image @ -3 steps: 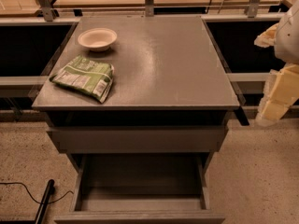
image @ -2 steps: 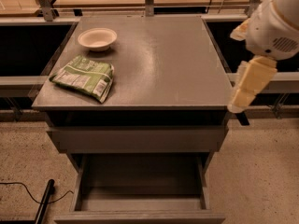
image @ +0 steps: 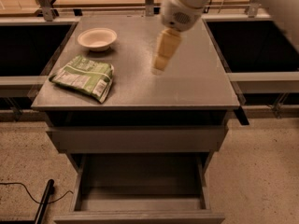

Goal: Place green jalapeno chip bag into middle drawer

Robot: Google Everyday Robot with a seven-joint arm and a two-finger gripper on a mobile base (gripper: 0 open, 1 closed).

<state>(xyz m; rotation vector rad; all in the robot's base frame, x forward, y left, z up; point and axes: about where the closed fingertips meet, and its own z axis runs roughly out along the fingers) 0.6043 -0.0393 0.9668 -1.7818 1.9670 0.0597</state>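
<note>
Chip bag [image: 84,77] hugs countertop [image: 201,80] edge, end effector [image: 159,68] mid-top.

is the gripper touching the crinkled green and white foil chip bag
Apart. The camera view shows the gripper over the grey cabinet top, bare surface between it and the green foil chip bag.

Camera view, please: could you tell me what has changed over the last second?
The hand swung in from beyond the cabinet top's right edge to above its middle, not yet at the green jalapeno chip bag. Bag, white bowl and open drawer stayed put.
</note>
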